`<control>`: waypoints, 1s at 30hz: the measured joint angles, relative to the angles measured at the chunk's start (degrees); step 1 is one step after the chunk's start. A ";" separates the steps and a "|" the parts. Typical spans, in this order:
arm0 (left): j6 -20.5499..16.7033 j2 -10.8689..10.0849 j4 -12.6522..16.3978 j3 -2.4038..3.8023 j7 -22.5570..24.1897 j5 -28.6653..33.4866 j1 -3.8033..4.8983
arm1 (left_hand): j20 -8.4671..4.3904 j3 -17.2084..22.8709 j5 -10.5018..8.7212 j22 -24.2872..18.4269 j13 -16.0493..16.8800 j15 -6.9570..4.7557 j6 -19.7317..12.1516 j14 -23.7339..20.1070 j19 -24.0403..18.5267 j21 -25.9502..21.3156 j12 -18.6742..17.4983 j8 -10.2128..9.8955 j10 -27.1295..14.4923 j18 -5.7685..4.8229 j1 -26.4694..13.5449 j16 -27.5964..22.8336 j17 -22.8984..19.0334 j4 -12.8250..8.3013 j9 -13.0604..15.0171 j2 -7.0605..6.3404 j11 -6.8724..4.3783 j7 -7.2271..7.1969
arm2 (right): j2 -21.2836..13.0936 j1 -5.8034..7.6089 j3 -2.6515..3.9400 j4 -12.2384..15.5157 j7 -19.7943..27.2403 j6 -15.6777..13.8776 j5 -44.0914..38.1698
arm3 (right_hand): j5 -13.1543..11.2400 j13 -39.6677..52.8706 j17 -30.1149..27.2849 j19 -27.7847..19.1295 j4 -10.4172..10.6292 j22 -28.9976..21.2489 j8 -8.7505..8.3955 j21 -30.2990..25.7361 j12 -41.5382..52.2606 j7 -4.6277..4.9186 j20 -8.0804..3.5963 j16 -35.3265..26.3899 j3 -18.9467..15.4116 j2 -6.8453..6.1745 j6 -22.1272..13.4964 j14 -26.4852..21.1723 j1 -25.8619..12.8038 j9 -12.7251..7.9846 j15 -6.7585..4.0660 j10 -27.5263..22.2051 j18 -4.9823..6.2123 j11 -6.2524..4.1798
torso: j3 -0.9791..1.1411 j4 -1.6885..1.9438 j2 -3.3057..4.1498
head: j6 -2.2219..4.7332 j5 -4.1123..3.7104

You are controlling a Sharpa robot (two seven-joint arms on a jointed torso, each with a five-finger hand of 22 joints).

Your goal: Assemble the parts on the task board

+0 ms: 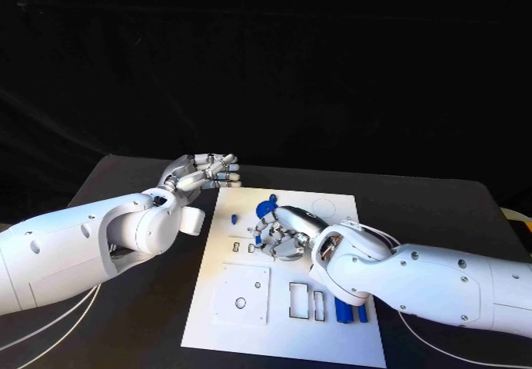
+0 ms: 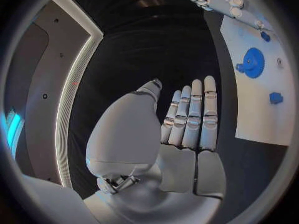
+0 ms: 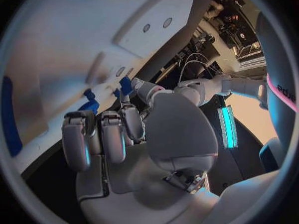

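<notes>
1. Nearest the robot, the white task board [image 1: 222,327] lies flat on the black desk [image 1: 133,323]. On its near end sit a square plate with a round hole [image 1: 242,293], two dark rectangular slots [image 1: 299,300], and two upright blue bars [image 1: 344,309] just beside the slots.
2. Farther in, the right hand [image 1: 283,234] hangs over the middle of the board, fingers curled downward. In the right wrist view a small blue part [image 3: 124,86] sits at the fingertips [image 3: 127,115]; whether it is actually pinched cannot be told.
3. Just beside that hand, toward the robot's left, a small blue peg [image 1: 236,219] stands on the board.
4. Just beyond the right hand lies the blue gear [image 1: 267,206], flat on the board's far half; the left wrist view shows it too [image 2: 252,62], well apart from the left hand.
5. The left hand [image 1: 205,173] hovers off the board's far left corner, above the desk, fingers straight and together, holding nothing.
</notes>
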 measured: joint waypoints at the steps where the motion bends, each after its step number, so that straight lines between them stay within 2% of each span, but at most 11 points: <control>1: 0.02 0.00 0.00 0.00 -0.01 0.00 0.00 | 0.00 0.00 0.00 0.00 0.00 0.00 0.00 0.00 0.00 0.00 0.00 0.00 0.00 0.00 0.00 0.00 0.00 0.00 0.00 0.00 0.00 0.00 | 0.17 -0.32 -0.01 -0.01 -0.32 0.12 -0.56 | 0.00 0.00 0.00 0.00 0.00 0.00 0.00 0.00 0.00 0.00 0.00 0.00 0.00 -0.17 0.00 -0.01 -0.17 0.00 -0.01 0.00 0.00 0.00 | 0.02 -0.01 0.01 | -0.07 0.05; 2: 0.05 0.01 0.01 0.00 -0.02 0.00 0.00 | 0.00 0.00 0.00 0.00 0.00 0.00 0.00 0.00 0.00 0.00 0.00 0.00 0.00 0.00 0.00 0.00 0.00 0.00 0.00 0.00 0.00 0.00 | 0.34 -0.62 -0.03 -0.02 -0.64 0.24 -1.14 | 0.00 0.00 0.00 0.00 0.00 0.00 0.68 0.00 0.00 0.00 0.00 0.00 0.00 -0.23 0.00 -0.01 -0.23 0.01 0.00 0.00 0.00 0.00 | 0.02 -0.01 0.02 | -0.10 0.08; 8: 0.16 0.01 0.01 0.00 -0.11 0.00 0.00 | 0.00 0.00 0.00 0.01 0.00 0.00 0.00 0.00 0.00 0.00 0.00 0.00 0.00 0.00 0.00 0.00 -0.01 0.00 0.00 0.00 0.00 0.00 | 0.82 -1.60 -0.04 -0.05 -2.34 0.56 -4.48 | 0.38 -0.01 -0.01 0.00 0.00 -0.01 0.87 0.00 0.00 -0.10 0.00 0.00 0.00 -0.45 -0.10 -0.01 -0.45 0.03 0.00 0.00 0.00 0.00 | 0.05 -0.02 0.02 | -0.36 0.26; 25: 0.33 -0.13 -0.03 0.00 -0.31 -0.01 0.00 | 0.00 0.00 0.00 0.01 0.00 0.20 0.00 -0.20 0.00 0.00 0.00 0.00 0.00 0.00 0.00 0.00 0.04 0.00 0.00 0.00 0.00 0.00 | 1.19 -2.15 0.10 -0.19 -3.72 -0.27 -9.45 | 0.72 -0.01 -0.01 0.00 -0.17 -0.02 1.33 0.00 0.00 -0.22 0.01 0.00 0.16 -0.78 -0.22 -0.01 -0.74 0.17 0.00 0.00 0.02 0.00 | 0.02 -0.02 0.03 | -0.65 0.09; 27: 0.35 -0.17 -0.03 0.00 -0.34 -0.01 0.00 | 0.00 0.00 0.00 0.01 0.00 0.20 0.00 -0.20 0.00 0.00 0.00 0.00 0.00 0.00 0.00 0.00 0.04 0.00 0.00 0.00 0.00 0.00 | 1.18 -2.15 0.10 -0.36 -3.89 -0.45 -9.93 | 0.72 -0.01 -0.02 0.00 -0.17 -0.02 1.33 0.00 0.00 -0.23 0.01 0.00 0.16 -0.93 -0.22 -0.01 -0.88 0.92 0.00 0.00 0.03 0.00 | 0.02 0.01 0.03 | -0.65 0.10; 30: 0.36 -0.19 0.00 0.00 -0.37 -0.01 0.00 | 0.00 0.00 0.00 0.01 0.00 0.20 0.00 -0.20 0.00 0.00 0.00 0.00 0.00 0.00 0.00 0.00 0.04 0.00 0.00 0.00 0.00 0.00 | 1.16 -2.15 0.13 -0.60 -4.15 -0.72 -10.66 | 0.72 -0.01 -0.02 0.00 -0.17 -0.02 1.34 0.00 0.00 -0.31 0.01 0.00 0.16 -0.93 -0.31 -0.01 -0.88 0.96 0.00 0.00 0.02 0.00 | 0.00 0.02 0.03 | -0.69 0.14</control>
